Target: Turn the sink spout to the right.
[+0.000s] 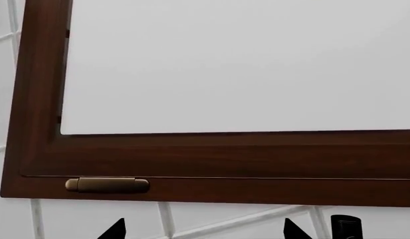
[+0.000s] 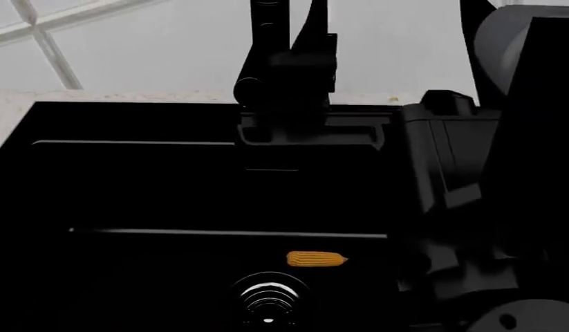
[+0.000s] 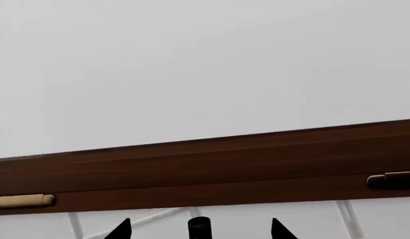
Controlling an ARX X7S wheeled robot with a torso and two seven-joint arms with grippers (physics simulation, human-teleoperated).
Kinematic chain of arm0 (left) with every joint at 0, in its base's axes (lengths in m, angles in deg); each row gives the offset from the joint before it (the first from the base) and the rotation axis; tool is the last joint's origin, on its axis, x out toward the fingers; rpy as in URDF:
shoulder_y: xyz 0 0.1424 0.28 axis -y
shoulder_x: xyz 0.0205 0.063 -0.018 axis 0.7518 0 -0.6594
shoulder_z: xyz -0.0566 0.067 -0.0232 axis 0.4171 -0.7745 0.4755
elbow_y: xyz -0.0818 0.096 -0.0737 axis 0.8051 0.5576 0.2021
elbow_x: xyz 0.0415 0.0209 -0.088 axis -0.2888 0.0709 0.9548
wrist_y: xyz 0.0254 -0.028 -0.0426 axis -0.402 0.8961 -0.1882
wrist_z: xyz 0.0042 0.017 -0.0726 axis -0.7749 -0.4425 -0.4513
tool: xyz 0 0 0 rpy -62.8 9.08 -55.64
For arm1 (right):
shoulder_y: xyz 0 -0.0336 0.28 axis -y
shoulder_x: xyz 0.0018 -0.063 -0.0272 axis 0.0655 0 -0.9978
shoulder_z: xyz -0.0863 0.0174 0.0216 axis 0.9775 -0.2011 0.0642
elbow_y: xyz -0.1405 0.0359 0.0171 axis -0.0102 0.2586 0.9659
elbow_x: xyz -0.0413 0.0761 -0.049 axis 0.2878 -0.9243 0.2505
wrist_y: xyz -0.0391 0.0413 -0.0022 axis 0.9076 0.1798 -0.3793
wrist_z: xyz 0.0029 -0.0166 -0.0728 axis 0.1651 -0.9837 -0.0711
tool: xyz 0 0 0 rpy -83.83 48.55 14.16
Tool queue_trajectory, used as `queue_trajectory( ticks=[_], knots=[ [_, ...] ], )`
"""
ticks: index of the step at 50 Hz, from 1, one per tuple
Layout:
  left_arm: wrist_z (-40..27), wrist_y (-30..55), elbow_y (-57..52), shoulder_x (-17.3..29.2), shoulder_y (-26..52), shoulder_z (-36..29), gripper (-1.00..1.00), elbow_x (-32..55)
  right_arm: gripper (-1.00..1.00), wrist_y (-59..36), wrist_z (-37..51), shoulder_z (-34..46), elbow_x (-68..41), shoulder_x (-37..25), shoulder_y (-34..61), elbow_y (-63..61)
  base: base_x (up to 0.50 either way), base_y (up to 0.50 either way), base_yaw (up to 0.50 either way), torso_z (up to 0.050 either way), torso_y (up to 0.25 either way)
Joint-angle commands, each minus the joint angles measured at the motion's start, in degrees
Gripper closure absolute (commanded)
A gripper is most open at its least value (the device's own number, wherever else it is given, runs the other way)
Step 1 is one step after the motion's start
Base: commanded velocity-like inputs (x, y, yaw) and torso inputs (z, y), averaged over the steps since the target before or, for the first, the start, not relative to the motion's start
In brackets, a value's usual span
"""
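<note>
1. Nearest us in the head view, the bulky right arm (image 2: 505, 180) fills the right side.
2. The sink (image 2: 127, 194), a wide black basin, spans the view; drain (image 2: 268, 299) at near edge, corn cob (image 2: 316, 259) just beyond it.
3. Sink spout (image 2: 268, 28) stands at the sink's back rim, centre.
4. Right gripper (image 3: 199, 230): fingertips spread wide either side of the spout top, apart from it.
5. Left gripper (image 1: 203, 230): tips wide apart, empty, below a brown window frame (image 1: 211, 159).

The sink spout (image 2: 268, 31) is a thin black tube. It stands up tall behind the middle of the sink (image 2: 137, 187). The sink is a big black box shape with a shiny round drain (image 2: 268, 299) near the front.
</note>
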Motion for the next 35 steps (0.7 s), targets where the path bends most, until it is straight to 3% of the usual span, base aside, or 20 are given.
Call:
queue_trajectory(
  ticks=[1, 11, 14, 35],
  knots=[
    [0.1, -0.8, -0.1, 0.1, -0.3, 0.1, -1.0, 0.2, -1.0, 1.4, 3.6, 3.1, -5.0, 1.6, -0.5, 0.7, 0.0, 0.0, 0.0, 0.0, 0.0],
    [-0.4, -0.8, -0.3, 0.3, -0.3, 0.2, -1.0, 0.7, -1.0, 3.1, -9.0, 9.7, 10.1, 3.8, -4.0, -0.3, 0.0, 0.0, 0.0, 0.0, 0.0],
    [-0.4, -0.8, -0.2, 0.4, -0.2, 0.3, -1.0, 0.8, -1.0, 5.3, -14.6, 15.0, 17.5, 2.1, -4.7, -0.6, 0.0, 0.0, 0.0, 0.0, 0.0],
    [-1.0, -1.4, 0.2, 0.8, -0.4, 0.1, -1.0, 1.7, -1.0, 16.9, -23.5, 26.8, 32.6, -0.7, -10.5, 5.7, 0.0, 0.0, 0.0, 0.0, 0.0]
  ],
)
